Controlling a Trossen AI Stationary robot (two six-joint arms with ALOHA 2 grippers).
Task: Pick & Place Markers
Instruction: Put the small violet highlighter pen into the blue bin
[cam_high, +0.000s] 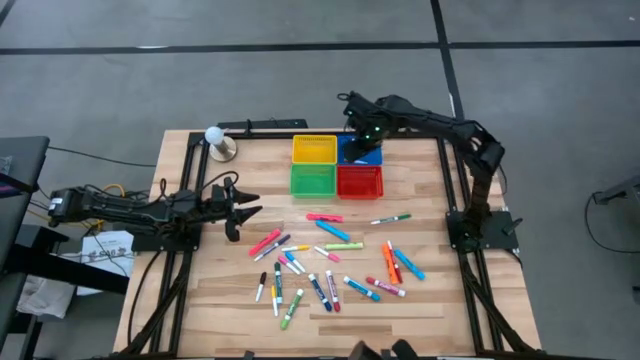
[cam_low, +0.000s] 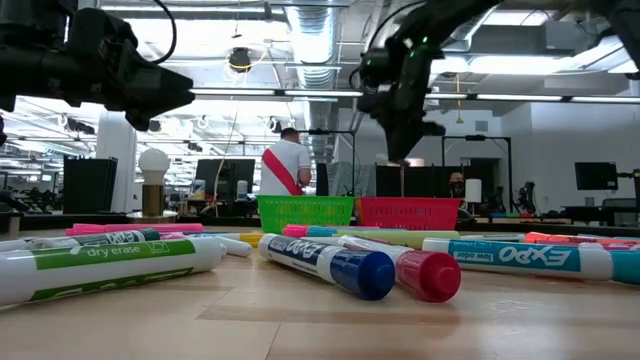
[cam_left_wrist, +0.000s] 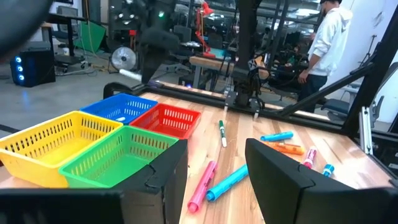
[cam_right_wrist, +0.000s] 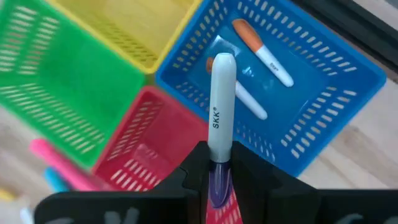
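Many markers (cam_high: 330, 260) in pink, blue, green, orange and white lie loose on the wooden table. My right gripper (cam_right_wrist: 219, 186) hangs over the blue basket (cam_right_wrist: 323, 93) at the table's far side, shut on a white marker (cam_right_wrist: 221, 106) with a purple end. Two orange-capped white markers (cam_right_wrist: 261, 43) lie on the blue basket's floor. My left gripper (cam_left_wrist: 214, 186) waits near the table's left edge, pointing level, open, with nothing between its fingers. My right gripper pinches the marker's purple end (cam_right_wrist: 217, 171) between its two fingers. The fingers come from above, pointing steeply down, and the marker lies along them, its white body sticking out past the fingertips. It hangs clear above the blue basket, its free end lowest.
Yellow (cam_high: 313, 148), green (cam_high: 312, 180) and red (cam_high: 360, 181) baskets stand packed in a square with the blue one. A round white lamp (cam_high: 215, 138) stands at the far left corner. A person (cam_low: 285, 165) stands in the room behind the table.
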